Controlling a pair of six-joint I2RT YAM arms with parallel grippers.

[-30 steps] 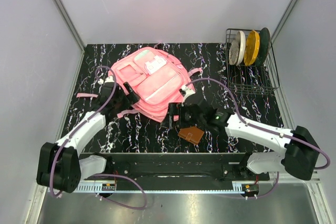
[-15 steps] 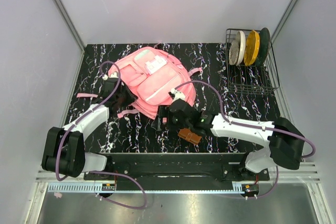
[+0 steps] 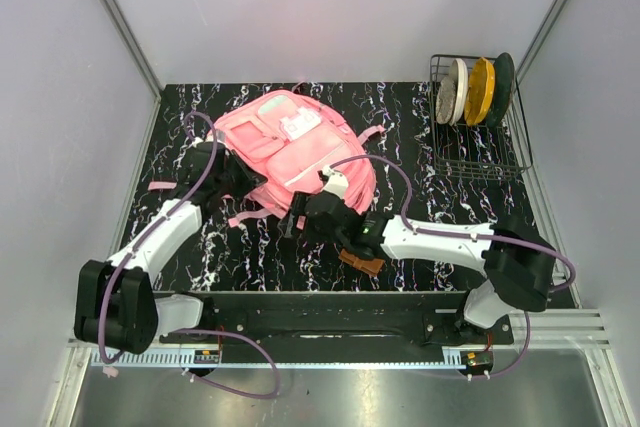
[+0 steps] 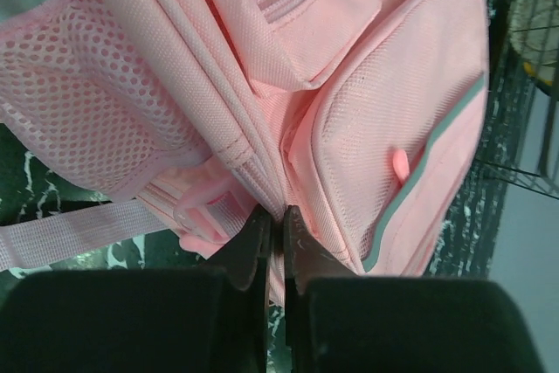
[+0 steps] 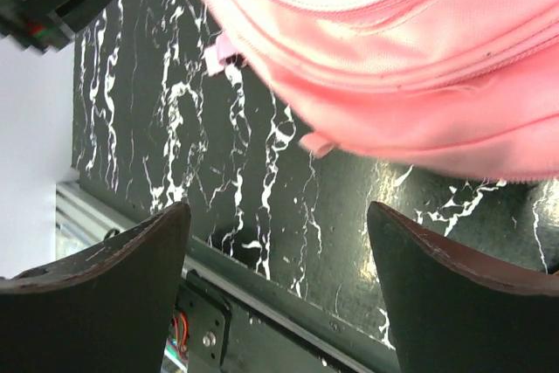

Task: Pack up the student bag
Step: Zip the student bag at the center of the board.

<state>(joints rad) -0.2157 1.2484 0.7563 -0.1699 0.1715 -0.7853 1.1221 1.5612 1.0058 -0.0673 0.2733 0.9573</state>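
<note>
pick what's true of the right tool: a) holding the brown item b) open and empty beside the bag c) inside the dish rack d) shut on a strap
b: the right tool gapes wide with nothing in it, beside the student bag.

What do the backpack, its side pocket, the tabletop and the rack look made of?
The pink backpack: matte woven fabric, weave and stitching visible; side pocket: open mesh, holes showing; tabletop: black with white veins, slight sheen, perhaps marble-look laminate; dish rack: thin dark wire, likely coated metal.
</note>
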